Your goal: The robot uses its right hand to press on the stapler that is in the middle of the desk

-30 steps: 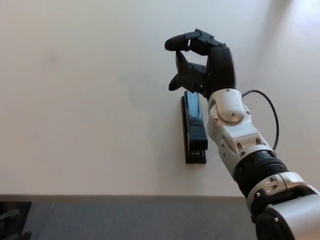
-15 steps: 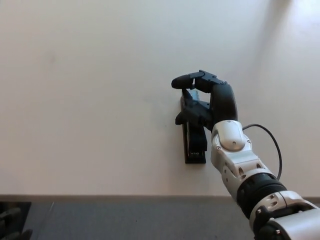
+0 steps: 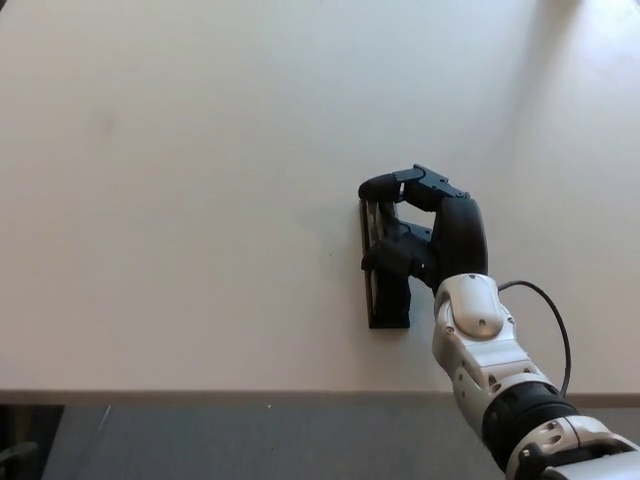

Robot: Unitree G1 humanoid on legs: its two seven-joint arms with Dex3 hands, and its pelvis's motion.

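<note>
Most of the view is filled by a pale desk (image 3: 180,200), and a grey strip of floor (image 3: 250,440) is seen below its near edge. On the desk, right of the middle, a black stapler (image 3: 388,300) is laid lengthwise. Its far half is covered by the right hand (image 3: 425,235), so only the near end is seen clearly. The fingers (image 3: 385,187) are curled over the stapler, but whether they grip it or only rest on it cannot be told. The forearm is cut off by the lower right corner
</note>
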